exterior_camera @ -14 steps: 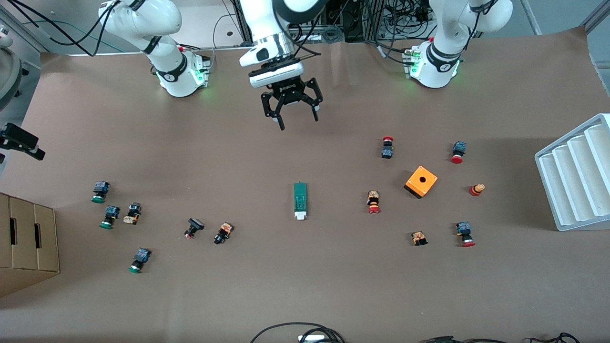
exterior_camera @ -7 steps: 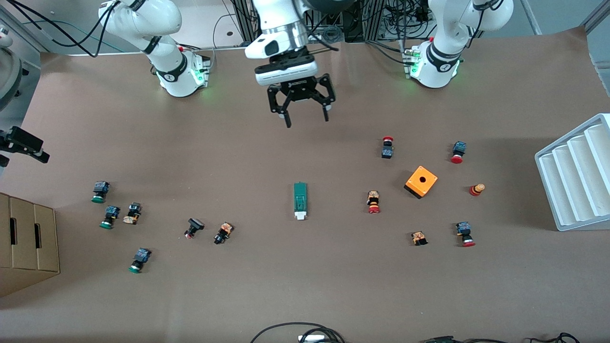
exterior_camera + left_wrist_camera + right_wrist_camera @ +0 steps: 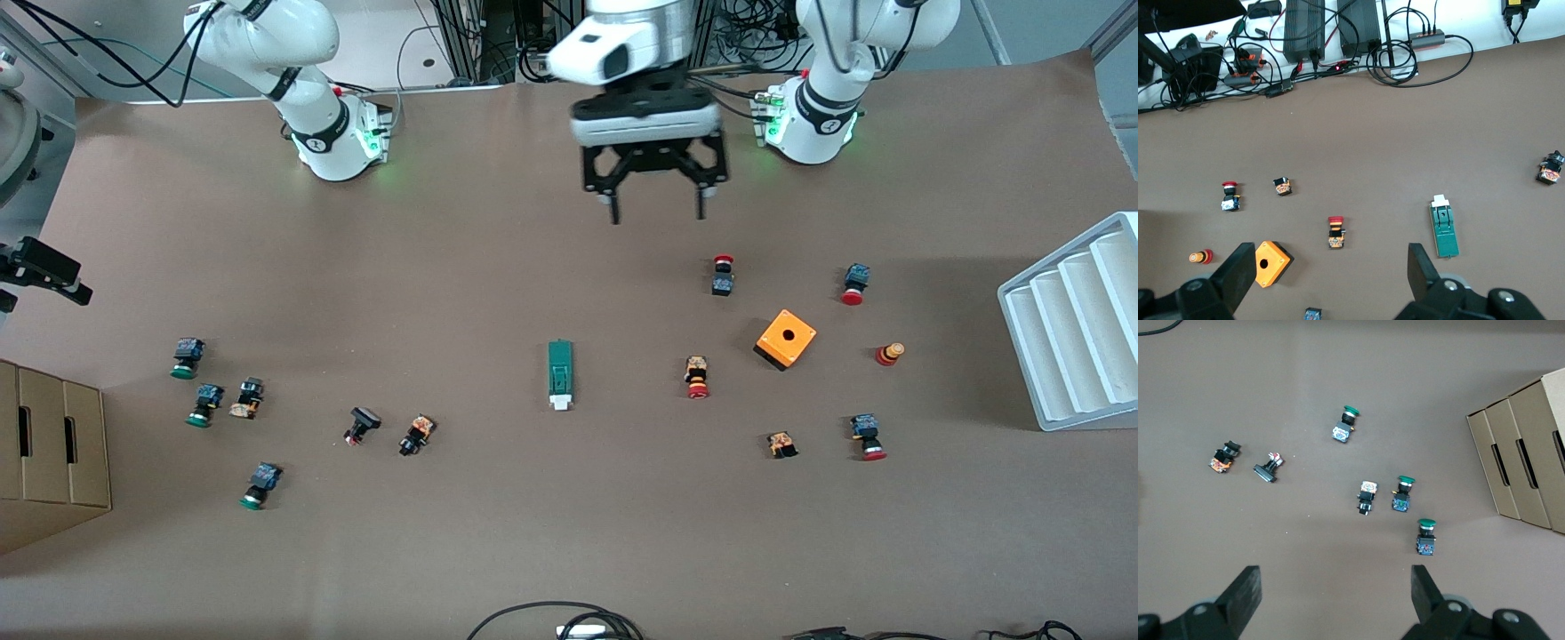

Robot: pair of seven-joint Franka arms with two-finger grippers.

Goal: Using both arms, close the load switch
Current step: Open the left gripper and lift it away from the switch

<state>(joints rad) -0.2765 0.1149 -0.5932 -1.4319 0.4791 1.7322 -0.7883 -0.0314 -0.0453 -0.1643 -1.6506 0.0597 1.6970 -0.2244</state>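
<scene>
Brown table [image 3: 498, 551] scattered with small push-buttons. Load switch [image 3: 560, 375] lies flat at mid-table, untouched, nearer the front camera than the orange cube [image 3: 786, 339]. Left end effector [image 3: 655, 212] hangs above bare table, fingers spread, empty. Right end effector [image 3: 1335, 590], fingers spread, over the green-capped buttons [image 3: 1405, 493] beside the cardboard box [image 3: 1528, 460].

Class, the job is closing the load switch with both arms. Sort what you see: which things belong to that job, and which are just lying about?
Belongs to the job:
- load switch, mid-table
- left gripper, open, above bare table
- right gripper, open, over the green-capped buttons

Lying about:
- orange cube
- red-capped push-buttons
- green-capped push-buttons
- cardboard box
- white tray
</scene>
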